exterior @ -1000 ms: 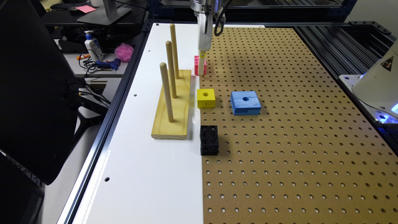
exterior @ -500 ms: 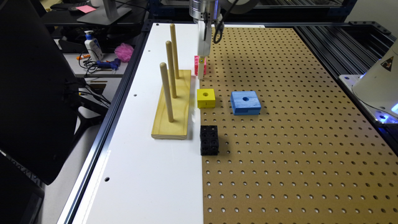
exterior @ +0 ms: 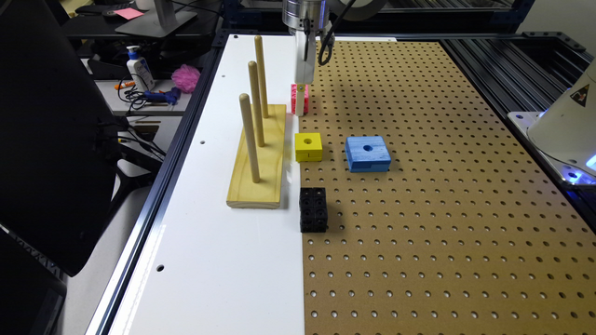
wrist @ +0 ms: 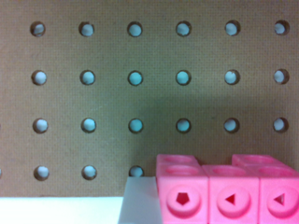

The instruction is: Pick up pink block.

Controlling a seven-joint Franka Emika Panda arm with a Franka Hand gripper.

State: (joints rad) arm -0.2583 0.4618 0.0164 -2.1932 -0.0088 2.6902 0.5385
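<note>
You've got the gripper (exterior: 300,104) dropped right at the pink block (exterior: 299,98), 12 o'clock of the yellow block (exterior: 308,147) on the board seam, presumably for a grasp; jaw opening can't be told.

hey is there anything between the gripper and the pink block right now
Nothing visible stands between them. In the exterior view the gripper is down right at the pink block, overlapping it. The wooden peg stand sits beside them, toward the exterior view's left, not in between.

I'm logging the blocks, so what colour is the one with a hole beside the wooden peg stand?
Yellow, clearest in the exterior view.
</note>
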